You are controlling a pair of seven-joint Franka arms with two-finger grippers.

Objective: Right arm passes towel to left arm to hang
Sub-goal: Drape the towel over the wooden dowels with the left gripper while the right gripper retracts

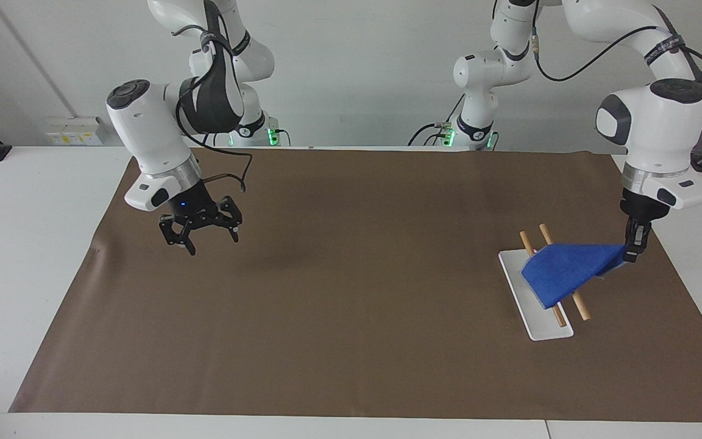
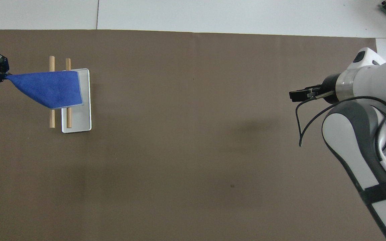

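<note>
We are hanging the towel (image 1: 564, 268) now; handover done.
Our left end effector (image 1: 631, 255) is clamped on its corner over the rack (image 1: 540, 329); right end effector (image 1: 202, 235) is moving away.

My left gripper (image 1: 631, 253) sits at the right of the facing view, pinching one corner of the towel (image 1: 564, 269). The towel lies draped over two rods (image 1: 577, 305) above a tray (image 1: 540, 326). My right gripper (image 1: 200, 232), fingers spread, hangs over the mat (image 1: 351, 317) at upper left.
</note>
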